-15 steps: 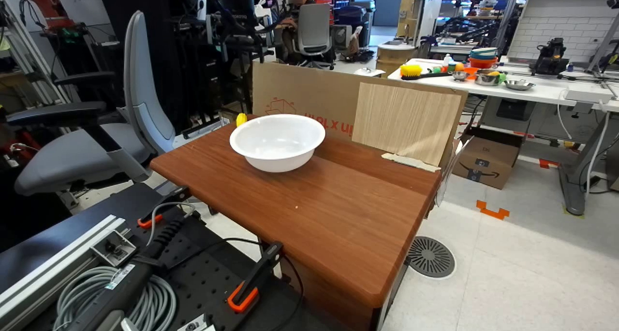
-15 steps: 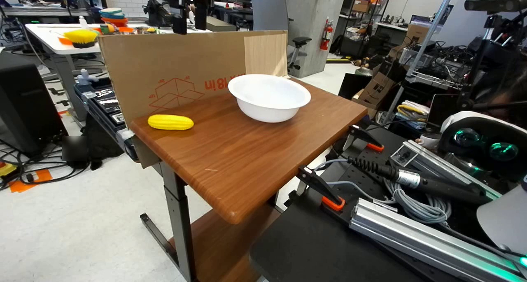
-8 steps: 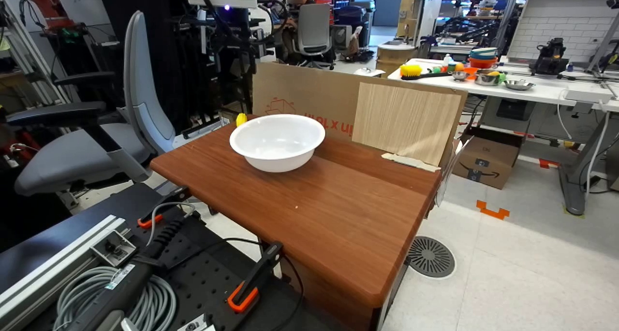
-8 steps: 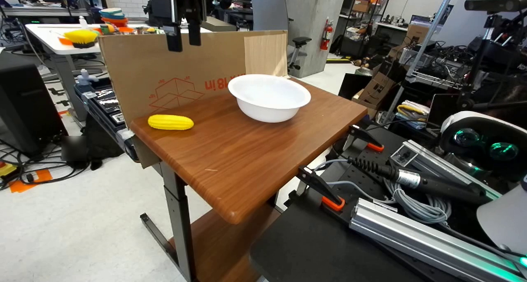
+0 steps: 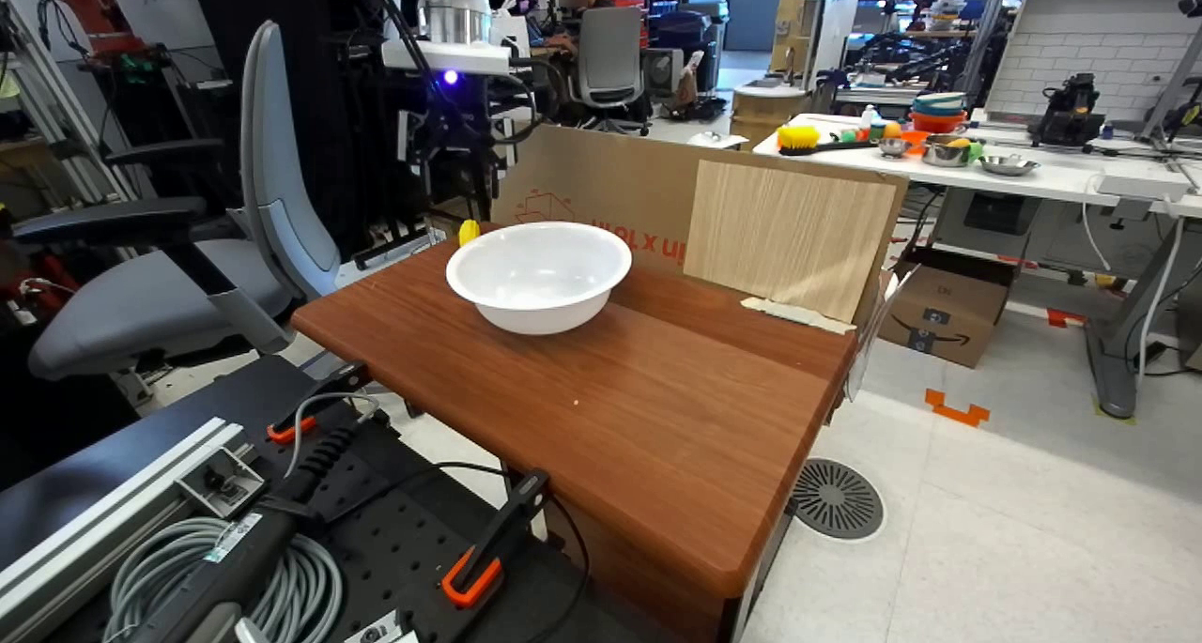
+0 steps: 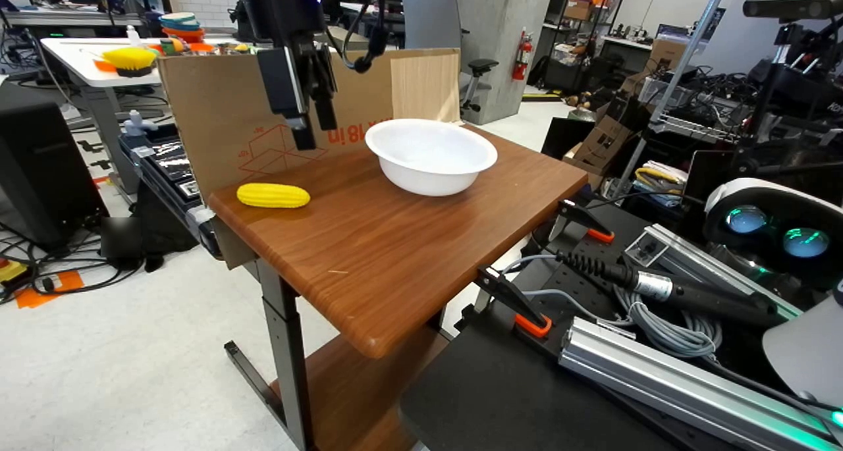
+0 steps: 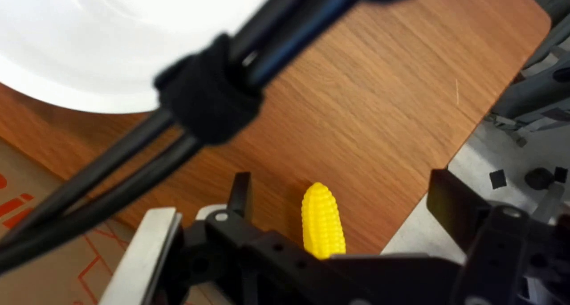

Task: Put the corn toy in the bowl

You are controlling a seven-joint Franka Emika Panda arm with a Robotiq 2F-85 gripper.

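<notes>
The corn toy is bright yellow and lies on the wooden table near a corner by the cardboard. In an exterior view it is mostly hidden behind the bowl, with one end showing. The white bowl stands upright on the table, apart from the corn, and is also in an exterior view. My gripper is open and empty, above the table, higher than the corn. In the wrist view the corn shows between the spread fingers, its lower end hidden by the gripper; the bowl is at upper left.
A cardboard sheet stands along the back edge of the table, with a light wood panel against it. Black clamps grip the table's edge nearest the base. Black cables cross the wrist view.
My gripper has come down from above the cardboard's top edge toward the table, and it now tilts slightly. The corn toy and the bowl have not moved.
</notes>
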